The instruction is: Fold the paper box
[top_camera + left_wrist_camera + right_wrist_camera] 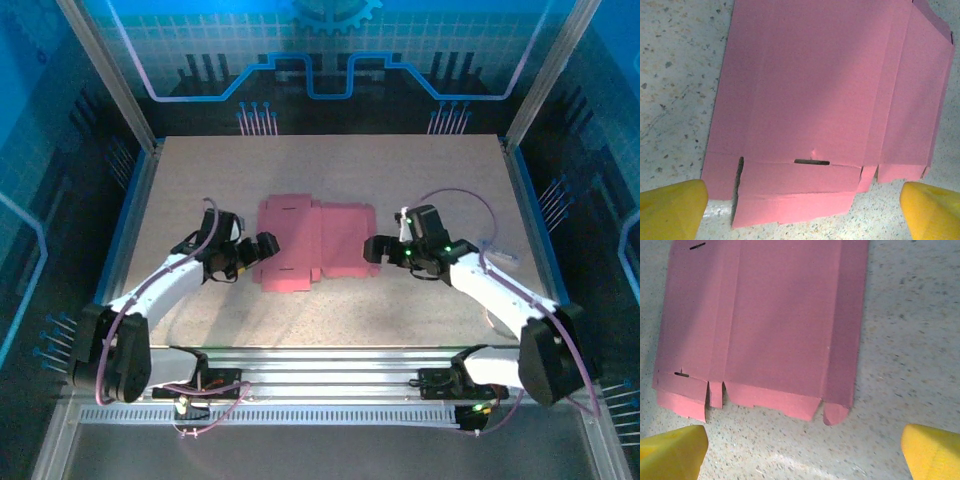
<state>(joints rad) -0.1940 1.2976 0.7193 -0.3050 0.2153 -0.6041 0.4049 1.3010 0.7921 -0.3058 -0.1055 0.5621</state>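
The left hand (pixel 262 247) stood with its jaws wide apart and held nothing, its tips over the left edge of the paper box (pixel 315 243) near that sheet's near-left corner. The right hand (pixel 378 250) was spread just as wide and also empty, hovering just beside the box's right edge. Neither hand touched the cardboard.

The paper box lay unfolded and flat, pink face up, about the middle of the tabletop (pixel 330 315), well clear of all four edges and between the two hands. From above it showed as several panels side by side, divided by creases that ran from the far edge toward the near one, with notched flaps along its outline.

In the left wrist view the yellow fingers (pixel 670 212) framed the bottom corners, and the sheet's edge lay between them: a row of short flaps parted by cuts, with a narrow slot (pixel 811 161) just above the crease and a second flap beside a small gap. In the right wrist view the yellow fingertips (pixel 670 452) stood over bare speckled tabletop, the box's edge a little beyond them, its flaps uneven in length and one rounded at the corner. Two small dark slots (pixel 681 374) marked the leftmost panel there.
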